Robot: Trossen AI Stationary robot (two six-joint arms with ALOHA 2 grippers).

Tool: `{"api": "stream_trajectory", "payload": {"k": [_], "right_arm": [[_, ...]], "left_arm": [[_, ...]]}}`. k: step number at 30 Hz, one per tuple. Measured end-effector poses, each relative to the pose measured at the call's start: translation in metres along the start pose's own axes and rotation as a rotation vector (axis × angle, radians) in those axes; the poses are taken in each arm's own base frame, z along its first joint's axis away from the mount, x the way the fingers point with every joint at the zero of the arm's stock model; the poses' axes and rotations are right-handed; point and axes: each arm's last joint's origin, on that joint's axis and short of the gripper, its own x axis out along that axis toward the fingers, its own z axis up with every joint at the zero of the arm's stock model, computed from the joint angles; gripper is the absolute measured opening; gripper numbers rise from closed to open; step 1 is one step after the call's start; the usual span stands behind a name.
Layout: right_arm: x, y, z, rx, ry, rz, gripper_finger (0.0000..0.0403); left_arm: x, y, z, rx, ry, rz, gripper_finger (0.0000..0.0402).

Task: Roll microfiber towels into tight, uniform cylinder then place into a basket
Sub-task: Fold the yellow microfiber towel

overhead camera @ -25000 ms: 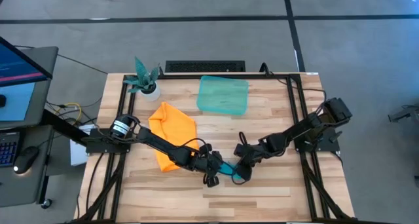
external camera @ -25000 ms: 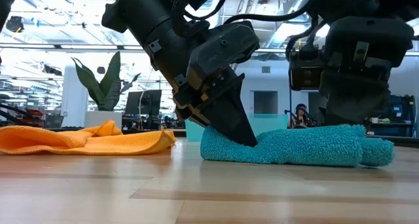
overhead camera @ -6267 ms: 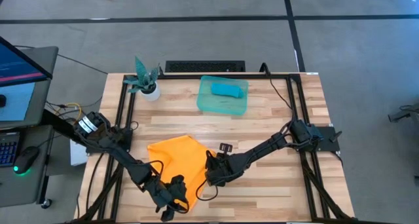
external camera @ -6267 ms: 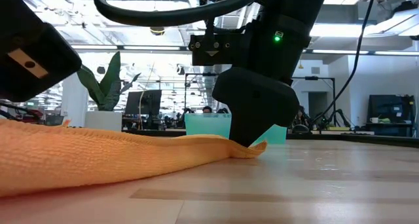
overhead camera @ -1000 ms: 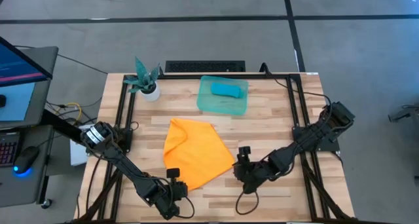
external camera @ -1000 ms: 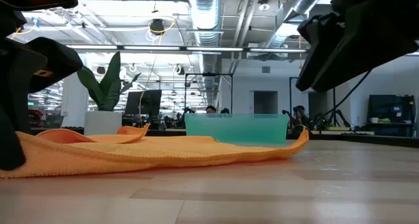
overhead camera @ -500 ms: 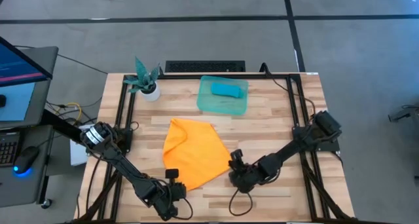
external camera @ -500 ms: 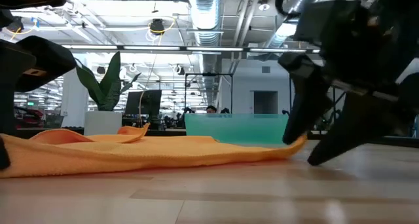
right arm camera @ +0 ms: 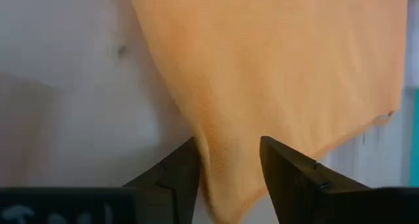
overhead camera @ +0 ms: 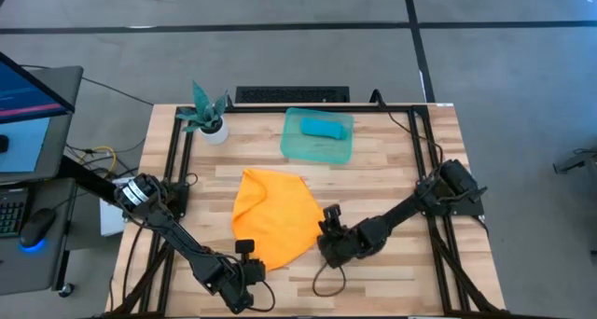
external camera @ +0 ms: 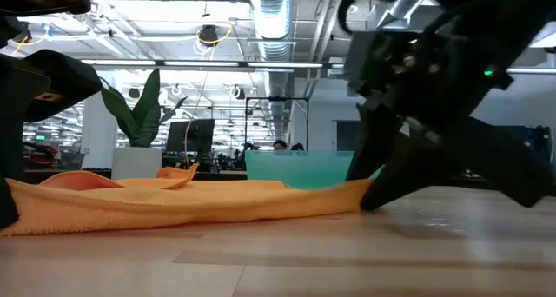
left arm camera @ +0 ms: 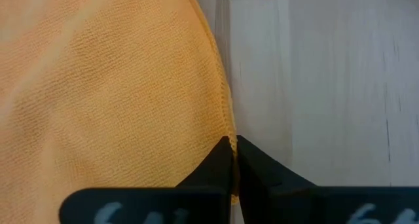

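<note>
The orange towel (overhead camera: 275, 212) lies spread flat on the table, one corner toward the near edge. My left gripper (overhead camera: 250, 263) is shut on its edge by that near corner. My right gripper (overhead camera: 323, 237) is open at the towel's right corner (right arm camera: 226, 171), one finger on each side of it; I cannot tell whether they touch the cloth. The turquoise towel (overhead camera: 325, 126) lies rolled up in the teal-green basket (overhead camera: 298, 146) at the far side. My left gripper pinches the orange towel's edge (left arm camera: 229, 129) between its two shut fingers, close to the near corner. The fingers come in low from the table's near-left side. The cloth there lies on the table (external camera: 52, 212), slack.
A small white pot with a teal plant (overhead camera: 207, 114) stands at the far left corner. Bare wood lies right of the towel (overhead camera: 392, 184) and along the near edge. The black frame rails (overhead camera: 424, 160) run along the table's sides.
My right gripper has moved toward the table's left and come down low at the orange towel's right corner, its open fingers now on either side of it. The left gripper has kept its hold, and the towel stays spread out.
</note>
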Motion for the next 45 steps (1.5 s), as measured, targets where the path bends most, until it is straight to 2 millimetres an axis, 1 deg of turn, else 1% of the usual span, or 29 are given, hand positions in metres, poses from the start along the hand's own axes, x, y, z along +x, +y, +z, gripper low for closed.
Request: {"api": "stream_trajectory", "payload": {"k": [4,7,11,14,15,16,19,21,22,24,28,32,36,41,43,45], "right_arm": [[0.006,-0.007,-0.001,0.074,0.029,0.037,0.0167],[0.009,-0.011,-0.002,0.12,0.043,0.093,0.0142],[0.01,-0.011,-0.001,0.126,0.039,0.133,0.0081],[0.008,-0.007,-0.001,0.104,0.035,0.137,0.0026],[0.007,-0.006,-0.002,0.095,0.036,0.135,0.0014],[0.006,-0.005,-0.002,0.088,0.036,0.137,0.001],[0.001,-0.006,-0.003,0.078,0.043,0.123,0.0018],[-0.007,-0.008,-0.005,0.063,0.057,0.115,0.0018],[-0.013,-0.01,-0.006,0.062,0.058,0.103,0.0014],[-0.028,-0.015,0.0,0.088,0.034,0.071,0.0007],[-0.07,-0.02,0.005,0.14,-0.003,-0.014,0.0013],[-0.118,-0.021,0.011,0.16,-0.107,-0.09,0.001],[-0.161,-0.024,0.014,0.166,-0.234,-0.179,0.0006],[-0.212,-0.05,0.018,0.227,-0.35,-0.268,0.0014],[-0.231,-0.064,0.021,0.282,-0.399,-0.307,0.001],[-0.25,-0.08,0.02,0.334,-0.44,-0.365,0.0005]], "left_arm": [[0.0,0.0,0.0,0.001,0.0,0.001,0.0],[0.0,0.001,0.0,0.002,-0.01,0.014,0.0],[0.0,0.001,0.0,0.003,-0.018,0.026,0.0],[0.0,0.002,0.002,-0.012,-0.05,0.059,0.0],[-0.001,0.002,0.003,-0.019,-0.063,0.069,0.0],[-0.002,0.001,0.005,-0.022,-0.072,0.075,0.0],[-0.008,0.0,0.011,-0.015,-0.072,0.105,0.0],[-0.013,0.0,0.015,-0.007,-0.058,0.133,0.0],[-0.016,0.0,0.018,-0.002,-0.051,0.148,0.0],[-0.023,0.0,0.023,0.012,-0.038,0.176,0.0],[-0.042,0.001,0.037,0.071,-0.021,0.254,0.0],[-0.069,0.003,0.057,0.152,-0.033,0.343,0.0],[-0.106,0.009,0.081,0.246,-0.048,0.44,0.0],[-0.16,0.023,0.11,0.286,-0.159,0.583,0.0],[-0.175,0.027,0.122,0.284,-0.239,0.602,0.0],[-0.189,0.033,0.132,0.298,-0.28,0.616,0.0]]}}
